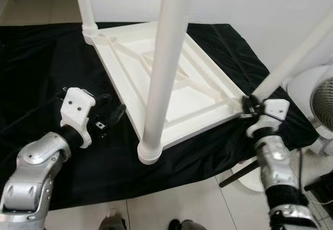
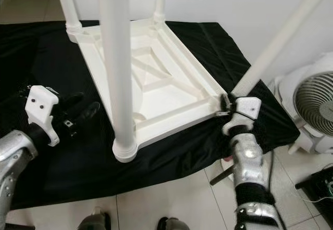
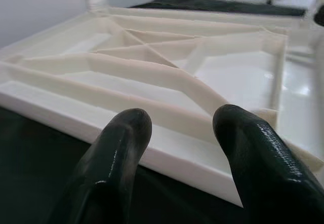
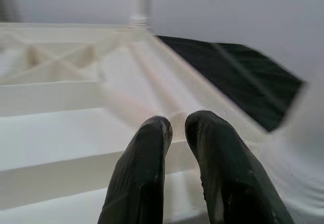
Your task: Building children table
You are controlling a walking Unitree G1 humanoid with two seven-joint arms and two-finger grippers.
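Lying upside down on one black cloth (image 1: 31, 58), one white children's table (image 2: 156, 74), four white legs (image 1: 164, 68) counted, left gripper (image 1: 112, 116) beside its edge, jaws apart, right gripper (image 2: 227, 105) at corner, jaws nearly closed.

left gripper (image 1: 112, 114): fingers parted, low | right gripper (image 1: 248, 105): fingers nearly together, extended forward

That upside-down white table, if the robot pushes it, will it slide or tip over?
The white table lies flat on its top, so it probably won't tip easily. It looks like hollow ribbed plastic, likely light and stiff. On the black cloth it may drag the fabric along. The leg at the right gripper looks seated in its corner but could wobble.
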